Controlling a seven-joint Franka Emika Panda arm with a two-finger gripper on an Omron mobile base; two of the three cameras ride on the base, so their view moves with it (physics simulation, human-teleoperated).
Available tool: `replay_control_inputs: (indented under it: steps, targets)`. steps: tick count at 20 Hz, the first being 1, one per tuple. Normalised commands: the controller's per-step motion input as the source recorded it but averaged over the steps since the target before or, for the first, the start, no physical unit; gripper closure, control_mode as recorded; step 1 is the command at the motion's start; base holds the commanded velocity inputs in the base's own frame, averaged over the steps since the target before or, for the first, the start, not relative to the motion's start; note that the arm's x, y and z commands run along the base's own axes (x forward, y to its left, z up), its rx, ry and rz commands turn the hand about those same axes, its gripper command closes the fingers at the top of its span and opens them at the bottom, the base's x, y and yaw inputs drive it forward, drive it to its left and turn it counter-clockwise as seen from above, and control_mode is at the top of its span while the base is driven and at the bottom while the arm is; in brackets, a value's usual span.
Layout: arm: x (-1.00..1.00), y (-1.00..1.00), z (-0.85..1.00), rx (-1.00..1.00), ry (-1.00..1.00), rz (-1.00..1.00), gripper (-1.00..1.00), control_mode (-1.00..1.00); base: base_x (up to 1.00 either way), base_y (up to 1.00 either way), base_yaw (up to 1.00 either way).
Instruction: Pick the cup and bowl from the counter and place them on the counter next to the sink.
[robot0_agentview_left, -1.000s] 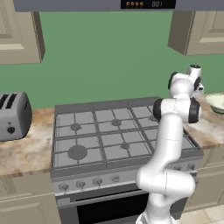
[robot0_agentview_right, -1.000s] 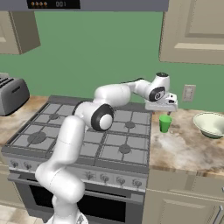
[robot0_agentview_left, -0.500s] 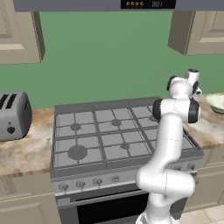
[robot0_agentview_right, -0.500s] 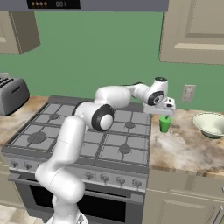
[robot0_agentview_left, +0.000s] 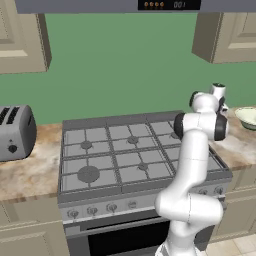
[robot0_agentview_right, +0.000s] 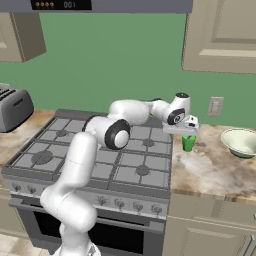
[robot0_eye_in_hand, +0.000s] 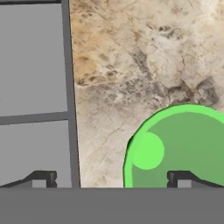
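Just right of the stove (robot0_agentview_right: 100, 150), on the marbled worktop (robot0_agentview_right: 210, 170), stands the cup (robot0_agentview_right: 188, 142), and our end effector (robot0_agentview_right: 186, 131) hangs directly over it with its jaws spread wide and the cup's left wall lined up between them; the bowl (robot0_agentview_right: 241, 142) sits well apart, further right. From the hand view the cup (robot0_eye_in_hand: 177, 146) lies off to one side, one fingertip (robot0_eye_in_hand: 183, 178) over its inside and the other (robot0_eye_in_hand: 41, 178) over the stove; we judge that the fingers already straddle its left wall, so we should descend straight, close gently and lift without tipping; a crooked descent risks knocking it over.
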Motion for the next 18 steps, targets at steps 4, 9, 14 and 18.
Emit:
replay_control_inputs:
  steps: [4, 9, 14, 18]
  targets:
    - [0.0, 0.0, -0.31, 0.0, 0.0, 0.0, -1.0, -1.0, 0.0, 0.0, 0.0]
    - [0.0, 0.05, -0.09, 0.0, 0.0, 0.0, -1.0, -1.0, 0.0, 0.0, 0.0]
    - [-0.01, -0.01, 0.0, 0.0, 0.0, 0.0, 1.0, -1.0, 0.0, 0.0, 0.0]
    - [0.0, 0.0, 0.0, 0.0, 0.0, 0.0, 1.0, -1.0, 0.0, 0.0, 0.0]
